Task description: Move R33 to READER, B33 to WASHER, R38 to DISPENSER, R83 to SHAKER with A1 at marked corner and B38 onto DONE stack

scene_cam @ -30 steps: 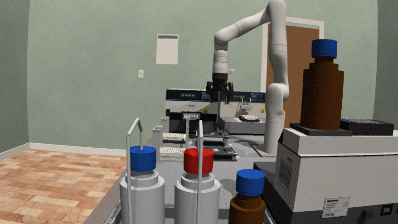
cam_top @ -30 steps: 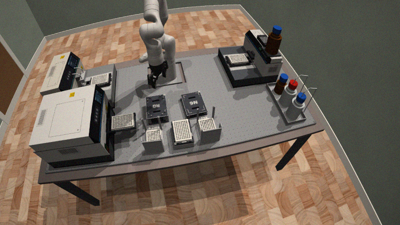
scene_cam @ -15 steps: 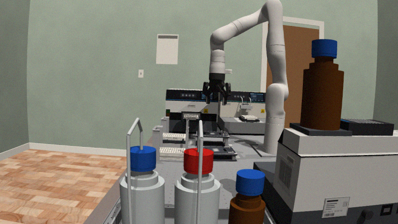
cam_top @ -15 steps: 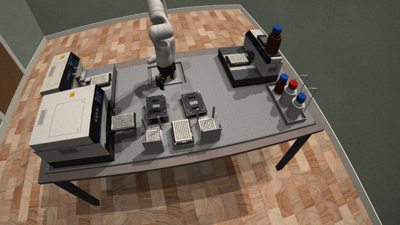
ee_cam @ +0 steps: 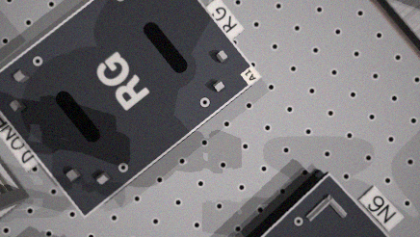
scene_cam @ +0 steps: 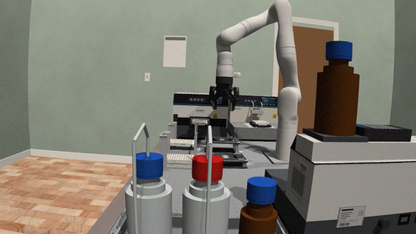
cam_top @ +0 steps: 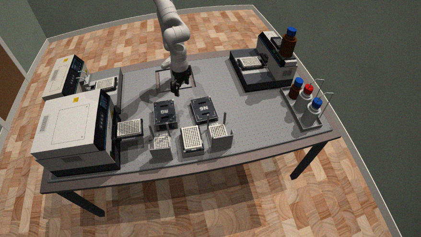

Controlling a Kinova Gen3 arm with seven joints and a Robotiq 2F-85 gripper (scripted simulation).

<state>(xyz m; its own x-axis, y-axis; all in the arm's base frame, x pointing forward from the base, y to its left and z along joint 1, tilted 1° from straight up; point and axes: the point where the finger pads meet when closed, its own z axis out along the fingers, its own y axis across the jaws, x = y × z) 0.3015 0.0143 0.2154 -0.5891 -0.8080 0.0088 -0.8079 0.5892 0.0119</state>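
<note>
Open gripper (cam_top: 176, 87) over slanted RG nest (ee_cam: 116, 96).

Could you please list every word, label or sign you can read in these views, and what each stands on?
"RG": white letters on the dark regrip nest.
"RG": small deck label beside that nest.
"A1": corner tag on the regrip nest.
"DONE": deck label, partly cut off.
"N6": deck label, and on the recovery nest.
Yellow warning stickers and the barcode label: too small to read.
</note>
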